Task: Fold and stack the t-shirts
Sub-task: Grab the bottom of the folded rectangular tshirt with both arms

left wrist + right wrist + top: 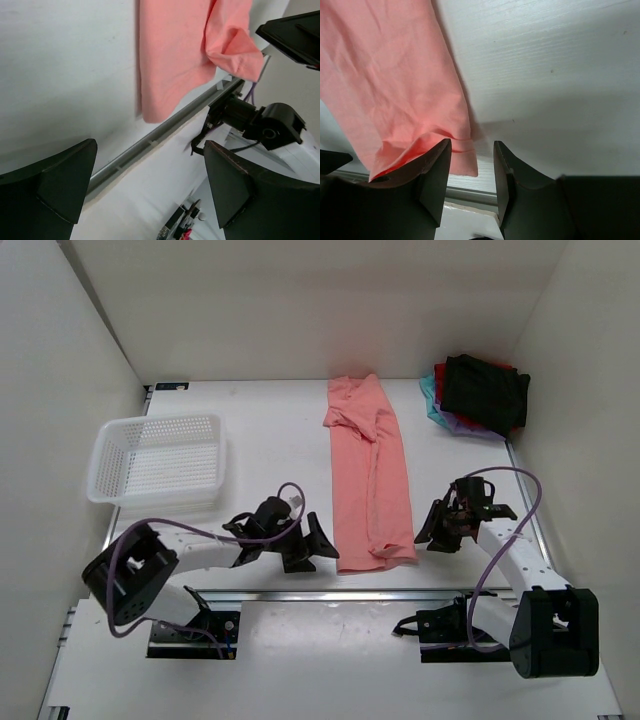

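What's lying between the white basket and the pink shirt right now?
Nothing. In the top view, the stretch of table between the white basket and the salmon-pink t-shirt is bare.

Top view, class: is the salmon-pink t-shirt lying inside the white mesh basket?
No, the salmon-pink t-shirt lies stretched out on the table, well to the right of the white mesh basket.

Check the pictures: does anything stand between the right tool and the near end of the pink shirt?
Nothing visible does. The right tool sits beside the near end of the pink shirt, on its right, with only bare table showing between them. The basket lies far over on the left.
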`<state>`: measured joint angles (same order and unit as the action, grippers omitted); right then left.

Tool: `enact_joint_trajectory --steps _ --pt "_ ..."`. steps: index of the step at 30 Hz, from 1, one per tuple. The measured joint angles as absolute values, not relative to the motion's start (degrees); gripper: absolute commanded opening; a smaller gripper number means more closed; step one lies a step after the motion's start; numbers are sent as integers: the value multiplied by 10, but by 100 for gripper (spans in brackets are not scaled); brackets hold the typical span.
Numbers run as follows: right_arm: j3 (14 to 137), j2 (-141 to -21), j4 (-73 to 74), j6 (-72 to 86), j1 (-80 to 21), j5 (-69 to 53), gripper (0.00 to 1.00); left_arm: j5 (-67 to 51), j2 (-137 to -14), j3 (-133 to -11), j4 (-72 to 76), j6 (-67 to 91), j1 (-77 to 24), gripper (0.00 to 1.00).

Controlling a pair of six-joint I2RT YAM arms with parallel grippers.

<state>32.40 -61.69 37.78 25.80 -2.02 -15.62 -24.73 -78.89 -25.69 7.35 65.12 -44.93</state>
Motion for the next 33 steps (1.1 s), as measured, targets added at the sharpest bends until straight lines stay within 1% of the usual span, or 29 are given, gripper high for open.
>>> enact_joint_trajectory --steps 7,9,10,11,12,14,15,16,19,22,25,26,27,28,33 --pt "324 -623 395 281 -35 -138 36 -241 -903 -330 122 668 -497 98" --pt "324 -630 404 285 -37 -136 37 -241 -923 -347 132 670 -502 98" --pt "324 -631 409 285 -37 -136 38 -240 -930 -353 138 670 -504 91" --pt "324 -632 412 286 -37 -136 42 -240 -936 -356 143 671 -505 88" --pt "324 -631 413 288 -37 -136 48 -239 -942 -357 149 673 -505 79" --pt "324 -625 413 291 -36 -140 53 -240 -953 -357 156 677 -505 49" --pt "322 -617 411 294 -32 -145 56 -238 -960 -357 160 677 -505 16" --pt "321 -608 411 296 -30 -150 56 -239 -968 -356 164 681 -503 0" --pt "311 -578 399 301 -17 -173 57 -246 -991 -353 186 688 -503 0" --pt "297 -575 382 305 -15 -194 59 -249 -999 -347 200 697 -503 0" --pt "272 -582 363 315 -26 -214 57 -249 -999 -336 218 702 -502 0" --pt "261 -584 356 319 -31 -220 52 -249 -998 -331 222 703 -501 0" --pt "250 -585 349 324 -35 -227 25 -249 -997 -327 227 705 -499 0" --pt "238 -585 340 328 -37 -241 0 -251 -996 -322 230 707 -497 0" --pt "203 -572 321 353 -37 -266 0 -255 -977 -310 215 700 -492 0"
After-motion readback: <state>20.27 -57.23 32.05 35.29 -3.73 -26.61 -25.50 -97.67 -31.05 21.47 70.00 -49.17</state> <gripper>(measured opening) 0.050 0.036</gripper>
